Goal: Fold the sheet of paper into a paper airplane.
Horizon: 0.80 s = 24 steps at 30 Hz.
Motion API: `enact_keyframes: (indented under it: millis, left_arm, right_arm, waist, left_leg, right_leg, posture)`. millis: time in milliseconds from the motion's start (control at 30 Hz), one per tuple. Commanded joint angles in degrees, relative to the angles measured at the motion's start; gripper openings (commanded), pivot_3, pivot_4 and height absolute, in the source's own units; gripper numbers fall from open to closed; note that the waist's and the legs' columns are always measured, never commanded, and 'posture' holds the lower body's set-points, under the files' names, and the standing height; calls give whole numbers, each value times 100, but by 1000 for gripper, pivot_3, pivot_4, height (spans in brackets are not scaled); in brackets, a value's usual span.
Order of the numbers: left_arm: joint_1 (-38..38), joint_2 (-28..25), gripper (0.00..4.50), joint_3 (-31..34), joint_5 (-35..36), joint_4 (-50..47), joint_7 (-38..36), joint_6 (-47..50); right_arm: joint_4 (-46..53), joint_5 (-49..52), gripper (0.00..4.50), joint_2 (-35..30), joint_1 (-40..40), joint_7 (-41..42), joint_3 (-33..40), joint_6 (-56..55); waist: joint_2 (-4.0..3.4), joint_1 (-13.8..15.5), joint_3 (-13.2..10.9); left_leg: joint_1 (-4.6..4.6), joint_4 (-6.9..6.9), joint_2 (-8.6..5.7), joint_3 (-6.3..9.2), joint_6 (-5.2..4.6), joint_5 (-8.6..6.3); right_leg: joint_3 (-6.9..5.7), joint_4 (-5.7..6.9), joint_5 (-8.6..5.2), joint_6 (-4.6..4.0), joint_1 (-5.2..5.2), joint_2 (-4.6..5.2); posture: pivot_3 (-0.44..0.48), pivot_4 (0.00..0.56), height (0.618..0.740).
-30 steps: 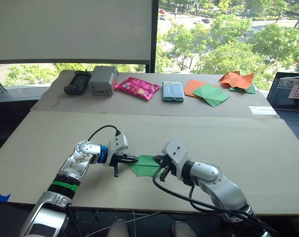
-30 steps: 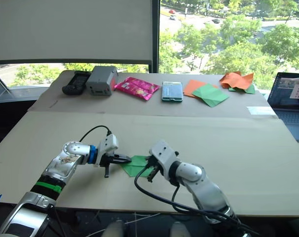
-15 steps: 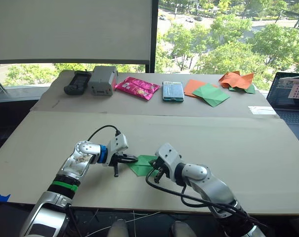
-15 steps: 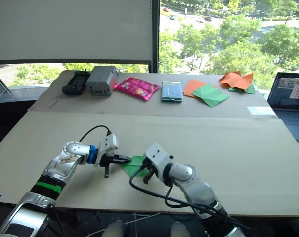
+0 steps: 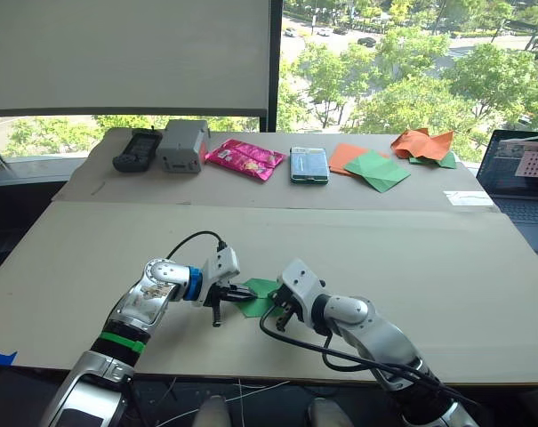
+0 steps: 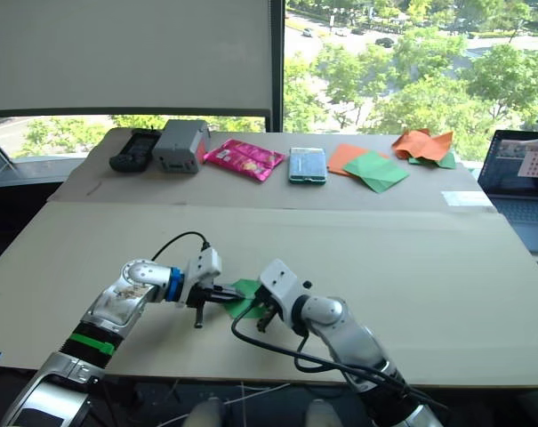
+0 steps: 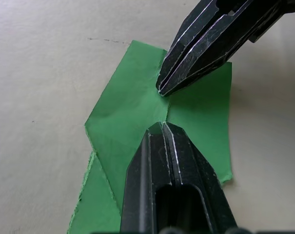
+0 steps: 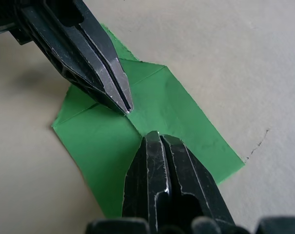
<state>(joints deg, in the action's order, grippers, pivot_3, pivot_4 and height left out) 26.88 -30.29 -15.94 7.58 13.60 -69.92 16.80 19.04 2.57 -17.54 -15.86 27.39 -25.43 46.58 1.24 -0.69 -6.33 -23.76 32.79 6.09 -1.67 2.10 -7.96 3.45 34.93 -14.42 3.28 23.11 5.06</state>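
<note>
The sheet of paper (image 5: 261, 287) is bright green, partly folded with creases, and lies flat on the tan table (image 5: 411, 258) near its front edge. My left gripper (image 5: 249, 292) comes in from the left, fingers shut, tip resting on the paper (image 7: 123, 109). My right gripper (image 5: 281, 312) comes from the right, also shut, tip on the same sheet (image 8: 176, 105). The two tips sit close together near a centre crease, a small gap apart. My right gripper's fingers (image 7: 206, 41) show opposite my left fingertips (image 7: 162, 134). No pointed airplane shape shows.
Along the back of the table lie a black device (image 5: 137, 149), a grey box (image 5: 183, 144), a pink packet (image 5: 246, 158), a teal case (image 5: 309, 165), orange and dull green papers (image 5: 372, 169) and an orange-and-green heap (image 5: 426, 144). A laptop (image 5: 522, 182) sits at the right.
My right gripper has lowered onto the green sheet, and my left gripper has edged right, so the two tips now nearly meet. The paper stays in place.
</note>
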Motion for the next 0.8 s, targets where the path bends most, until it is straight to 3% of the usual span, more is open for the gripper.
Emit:
enact_keyframes:
  millis: [33,800]
  left_arm:
    - [-19,-46,0,-125,-276,279,134,-284]
    - [-817,-910,0,248,-196,485,-29,-408]
  right_arm:
    - [-190,-91,45,-43,49,-86,-43,307]
    - [-175,-69,45,13,-86,-117,-71,565]
  waist:
    - [2,1,11]
    - [7,-45,41]
  left_leg:
    - [1,0,0,0,0,0]
    - [60,-12,2,7,18,-30]
  right_leg:
    - [0,0,0,0,0,0]
    - [-1,4,-1,0,-8,5]
  posture:
    - [0,150,720]
    - [0,150,720]
